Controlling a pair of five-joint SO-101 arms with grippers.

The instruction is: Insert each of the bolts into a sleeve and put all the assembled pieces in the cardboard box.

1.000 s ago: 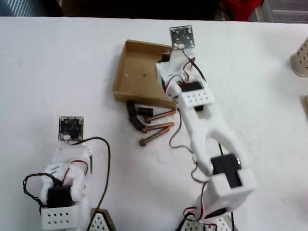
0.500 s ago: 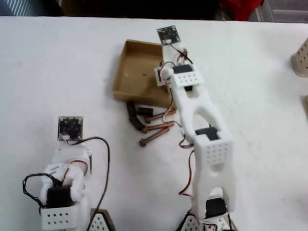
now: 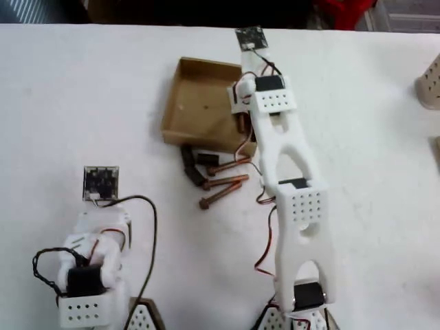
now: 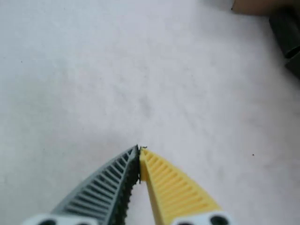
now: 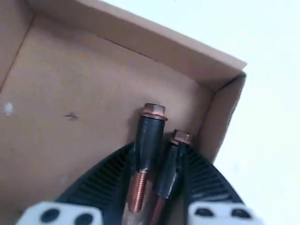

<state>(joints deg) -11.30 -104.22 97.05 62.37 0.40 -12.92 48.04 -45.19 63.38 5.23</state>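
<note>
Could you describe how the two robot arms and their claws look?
The left arm and right arm are white plastic with black motors, perforated panels and a dark square board at the wrist. Red and black wires run along both; the left adds a thick black cable. The left claw has one grey and one yellow ribbed finger; the right claw has black ribbed ones.

This looks like a robotics lab or hobby workshop. A plain white table (image 3: 82, 89) carries two white arms (image 3: 295, 206) of printed plastic, with bare black motors (image 3: 307, 295) and loose red and black wires (image 3: 263, 258) running along them. Copper bolts (image 3: 223, 182), black sleeves (image 3: 191, 165) and a shallow cardboard box (image 3: 172, 103) lie on it. Dim clutter (image 3: 344, 10), some of it red, lines the far edge.
</note>
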